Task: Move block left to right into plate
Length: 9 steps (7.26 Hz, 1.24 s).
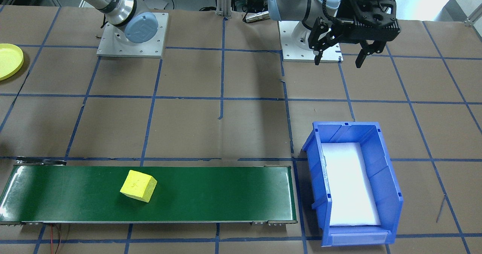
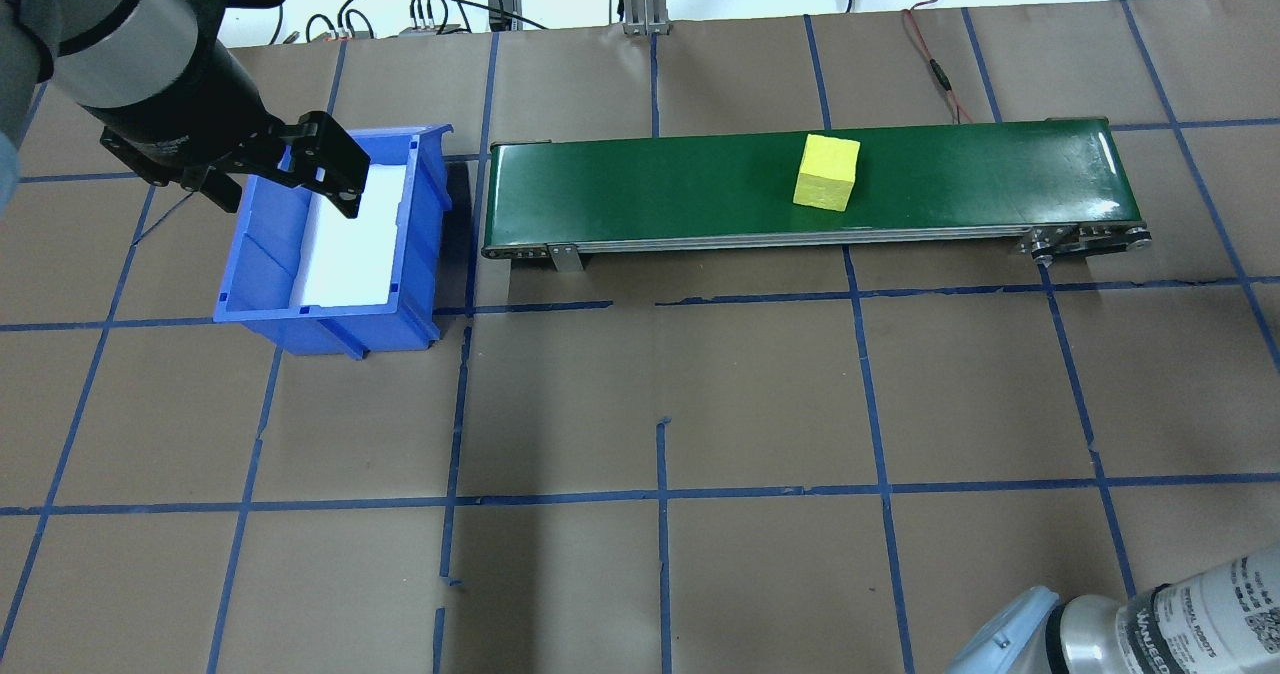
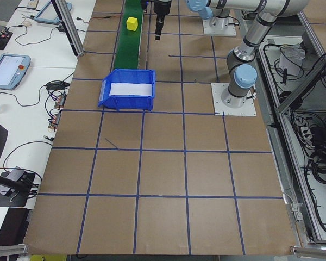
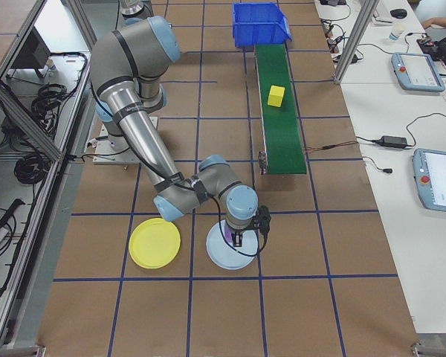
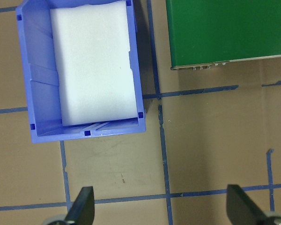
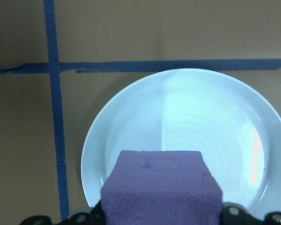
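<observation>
While the left claw [image 1: 340, 58] is held spread near the bin [image 1: 391, 186], a purple block [image 6: 161, 190] is clamped by the right claw [image 6: 161, 213] above a pale-blue plate [image 6: 187, 126].

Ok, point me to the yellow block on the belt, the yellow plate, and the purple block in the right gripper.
yellow block [image 1: 138, 185], exterior front-facing view, on its top face.
yellow plate [image 4: 154, 243], exterior right view, on its flat centre.
purple block [image 6: 161, 190], right wrist-mounted view, on its upper face, above the pale blue plate.

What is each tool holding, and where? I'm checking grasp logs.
The right tool grips a purple block by its sides, over the pale blue plate. The left tool is open, empty.
</observation>
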Each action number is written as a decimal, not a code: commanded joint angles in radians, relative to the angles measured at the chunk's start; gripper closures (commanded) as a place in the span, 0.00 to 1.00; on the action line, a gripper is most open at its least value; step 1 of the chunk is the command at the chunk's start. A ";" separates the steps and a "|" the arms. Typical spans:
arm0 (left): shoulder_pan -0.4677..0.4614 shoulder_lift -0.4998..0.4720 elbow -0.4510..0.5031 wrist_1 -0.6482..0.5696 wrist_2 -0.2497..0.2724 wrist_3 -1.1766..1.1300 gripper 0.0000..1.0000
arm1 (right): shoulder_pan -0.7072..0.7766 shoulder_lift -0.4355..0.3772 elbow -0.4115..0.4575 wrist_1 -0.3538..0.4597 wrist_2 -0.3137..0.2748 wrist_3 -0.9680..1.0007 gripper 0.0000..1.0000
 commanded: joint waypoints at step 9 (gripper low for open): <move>0.001 0.000 0.000 0.002 -0.001 0.000 0.00 | 0.245 -0.175 0.002 0.024 0.094 0.196 0.01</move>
